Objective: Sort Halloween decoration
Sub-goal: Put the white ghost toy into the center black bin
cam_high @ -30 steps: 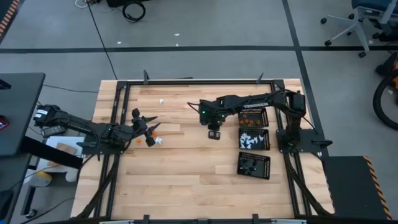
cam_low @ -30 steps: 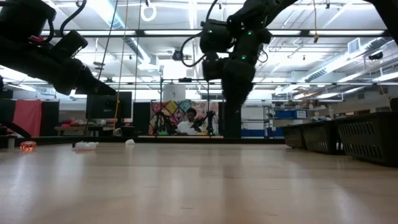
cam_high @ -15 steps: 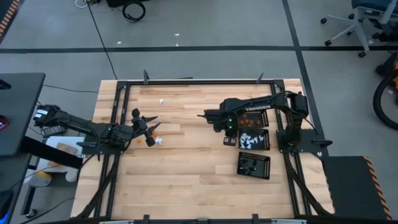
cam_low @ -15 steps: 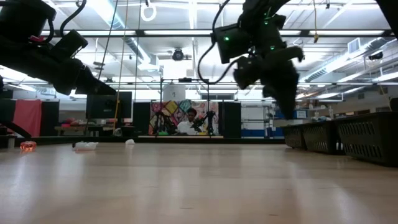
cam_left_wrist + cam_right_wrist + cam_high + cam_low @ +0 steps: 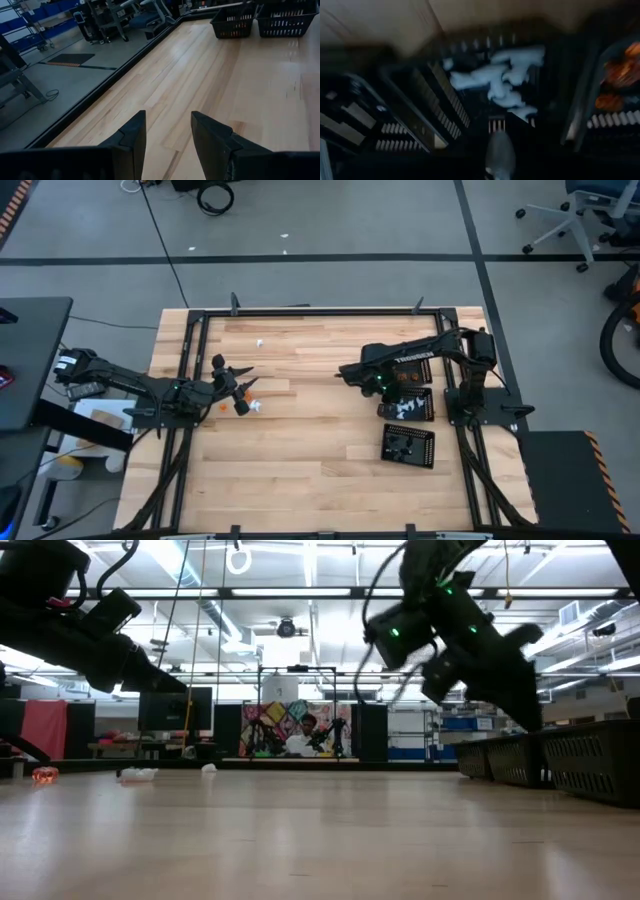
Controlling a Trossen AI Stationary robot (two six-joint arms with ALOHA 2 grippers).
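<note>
The Halloween decoration shows as tiny pieces. Two white ones (image 5: pixel 260 341) (image 5: pixel 256 406) and two orange ones (image 5: pixel 222 406) lie loose on the wood at the left. More lie in three black trays at the right: orange (image 5: pixel 408 370), white (image 5: pixel 412 406) and black (image 5: pixel 407 446). My right gripper (image 5: pixel 388 409) hangs over the white tray's left edge, shut on a pale piece (image 5: pixel 500 152). My left gripper (image 5: pixel 167 134) waits open and empty beside the loose pieces. My right gripper has a small pale piece (image 5: pixel 500 150) at its fingertips, in the blurred right wrist view. The fingers slant down from the table's left side toward the trays. The piece is lifted clear above the white tray (image 5: pixel 495 85). Blur hides which part is pinched.
The black metal frame (image 5: pixel 320 311) runs around the table. In the low view the trays (image 5: pixel 590 762) stand as dark walls at the right, and the loose pieces (image 5: pixel 138 774) (image 5: pixel 45 776) lie at the far left. Bare wood spans the middle.
My right gripper has travelled toward the table's right edge, from mid-table to above the white tray's left edge. It has also tipped, from pointing straight down to slanting toward the trays. My left arm and the loose pieces have kept still.
</note>
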